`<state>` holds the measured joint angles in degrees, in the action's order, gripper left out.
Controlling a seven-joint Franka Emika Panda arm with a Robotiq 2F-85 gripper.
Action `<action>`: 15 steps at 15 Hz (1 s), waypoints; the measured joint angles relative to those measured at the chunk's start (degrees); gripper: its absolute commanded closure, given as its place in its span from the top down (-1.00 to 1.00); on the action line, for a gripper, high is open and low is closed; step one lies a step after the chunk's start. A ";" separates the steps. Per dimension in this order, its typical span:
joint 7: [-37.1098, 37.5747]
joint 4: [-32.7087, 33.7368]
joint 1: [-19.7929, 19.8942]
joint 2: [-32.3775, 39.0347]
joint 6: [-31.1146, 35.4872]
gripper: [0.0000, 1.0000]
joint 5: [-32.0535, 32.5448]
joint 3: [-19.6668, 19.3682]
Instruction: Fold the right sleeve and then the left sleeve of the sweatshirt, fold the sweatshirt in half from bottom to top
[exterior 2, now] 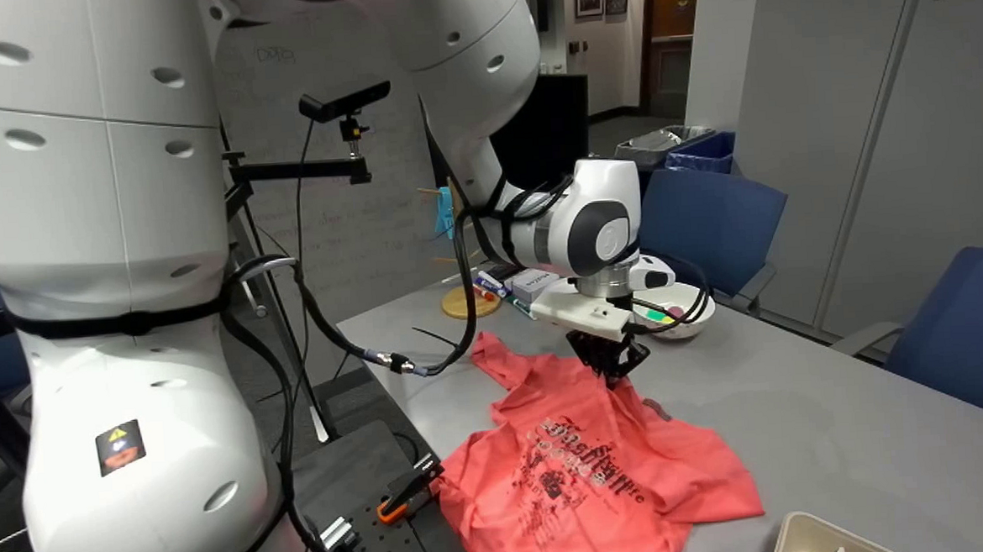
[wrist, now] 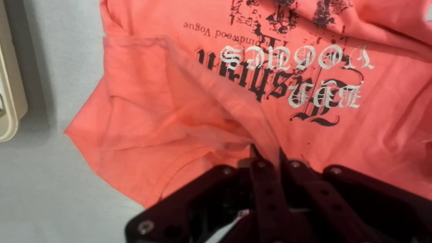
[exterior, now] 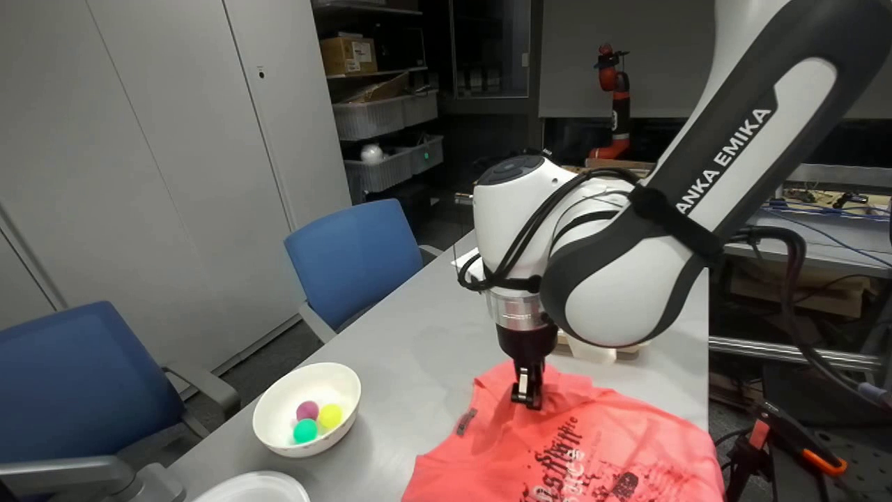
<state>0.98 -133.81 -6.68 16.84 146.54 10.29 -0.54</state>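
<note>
The coral sweatshirt (exterior: 502, 467) is spread on the table with its dark and white lettering facing up. My gripper (exterior: 527, 401) points down at its far part in an exterior view. In the wrist view the gripper (wrist: 267, 156) is shut on the sweatshirt (wrist: 135, 128), with a pinched fold running up between the fingers. A flap with a hemmed edge lies at the left there, partly over the lettering. In an exterior view a sleeve (exterior 2: 496, 360) sticks out toward the far side, and the cloth is peaked under the gripper (exterior 2: 612, 379). Which sleeve is which, I cannot tell.
A white bowl (exterior: 306, 380) holding coloured balls stands near the chair-side table edge, with a white plate (exterior: 254, 488) close by. A beige tray (exterior 2: 795, 533) sits at the near edge. Markers and a wooden disc (exterior 2: 469, 302) are at the far end.
</note>
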 measured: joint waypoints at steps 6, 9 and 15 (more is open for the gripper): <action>-1.48 0.00 0.17 0.07 -0.10 -0.17 -2.26 2.23; -1.48 0.00 0.19 0.09 -0.30 0.30 -2.26 2.27; -1.14 0.00 0.26 -0.28 -0.40 0.68 -2.26 2.25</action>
<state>-0.16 -133.81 -6.43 16.56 146.14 8.03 1.71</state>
